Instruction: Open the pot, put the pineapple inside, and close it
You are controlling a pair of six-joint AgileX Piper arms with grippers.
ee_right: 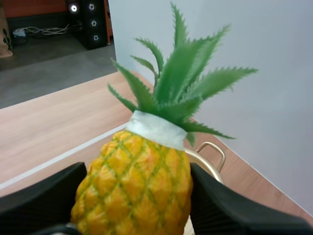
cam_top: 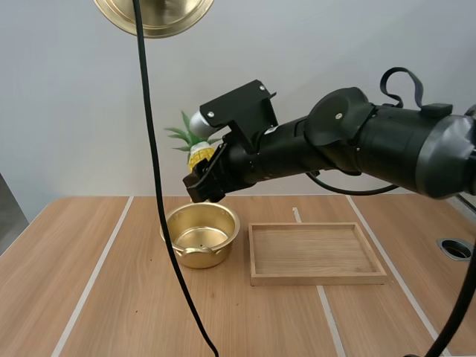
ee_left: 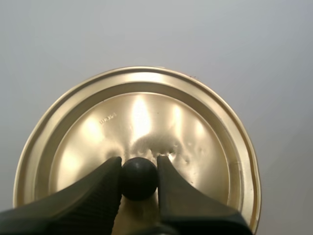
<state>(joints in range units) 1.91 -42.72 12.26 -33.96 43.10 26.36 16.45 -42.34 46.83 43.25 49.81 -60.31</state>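
As I judge it, the step in hand is the putting in. The pot (cam_top: 199, 256) stands open and empty, left of the middle of the high view. The pineapple (cam_top: 198, 155) hangs in the air just above the pot's far rim. The right hand (cam_top: 202, 177) grips the yellow body of the fruit from both sides, and the green crown points up and away from the arm.

To do this well, I think the hand should first come a little toward the near side, so that the fruit is over the middle of the bowl, and then go down slowly. The fruit looks rather long against the width of the pot. It may be better to lay it in tilted, or the leaves could stand over the rim and stop the lid from sitting flat. The release should come only when the fruit is low, because such a light pot could slide or tip.

The bench (cam_top: 74, 290) is pale wood with light stripes. The wooden tray (cam_top: 316, 280) lies on it just beside the pot, at the right. Higher, at the upper left of the high view, the lid (ee_left: 142, 117) is held up by the left hand (ee_left: 139, 165). This hand is closed on the black knob (ee_left: 139, 180), well apart from the way down. Behind everything is a plain pale wall (cam_top: 67, 111).
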